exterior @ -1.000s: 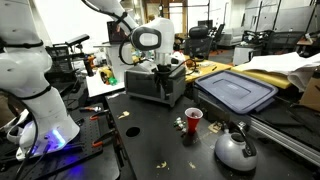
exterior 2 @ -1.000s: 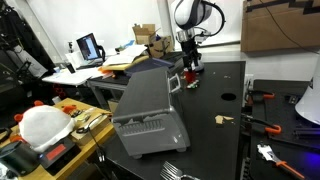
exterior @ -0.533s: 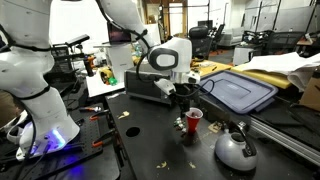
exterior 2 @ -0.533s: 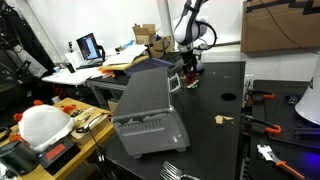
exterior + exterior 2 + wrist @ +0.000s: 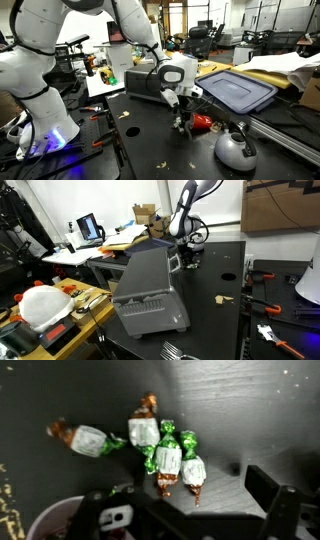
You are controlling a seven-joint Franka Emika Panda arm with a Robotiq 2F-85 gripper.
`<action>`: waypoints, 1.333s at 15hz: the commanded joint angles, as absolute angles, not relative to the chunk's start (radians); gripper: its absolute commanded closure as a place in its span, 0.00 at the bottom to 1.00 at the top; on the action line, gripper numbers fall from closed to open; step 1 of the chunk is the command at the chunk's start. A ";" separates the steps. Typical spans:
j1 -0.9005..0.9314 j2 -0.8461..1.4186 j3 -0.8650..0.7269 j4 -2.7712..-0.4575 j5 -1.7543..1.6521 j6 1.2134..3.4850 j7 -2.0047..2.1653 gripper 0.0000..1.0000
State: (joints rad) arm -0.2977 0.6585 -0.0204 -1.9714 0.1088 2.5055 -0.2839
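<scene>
Several candies in green, white and brown wrappers (image 5: 165, 452) lie on the dark table right under my gripper (image 5: 190, 510) in the wrist view; one (image 5: 88, 439) lies apart to the left. The gripper is open and empty, with a finger on either side below the cluster. The rim of a red cup (image 5: 50, 520) shows at the lower left. In an exterior view the gripper (image 5: 180, 118) hangs low over the table, next to the red cup (image 5: 204, 122). In an exterior view the gripper (image 5: 187, 252) is behind the silver appliance.
A silver toaster-like appliance (image 5: 148, 86) (image 5: 145, 290) stands on the black table. A blue bin lid (image 5: 238, 90) lies behind the cup and a grey kettle (image 5: 235, 150) is nearer the front. A laptop (image 5: 90, 227) and red-handled tools (image 5: 262, 278) sit around the edges.
The arm has come down to the table beside the red cup, and now hovers just over the candies.
</scene>
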 commanded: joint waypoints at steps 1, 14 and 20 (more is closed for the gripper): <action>-0.296 0.644 0.012 -1.962 0.138 2.451 -0.281 0.28; -0.248 0.637 -0.012 -1.935 0.101 2.397 -0.255 0.90; -0.218 0.628 -0.040 -1.949 0.041 2.374 -0.250 0.28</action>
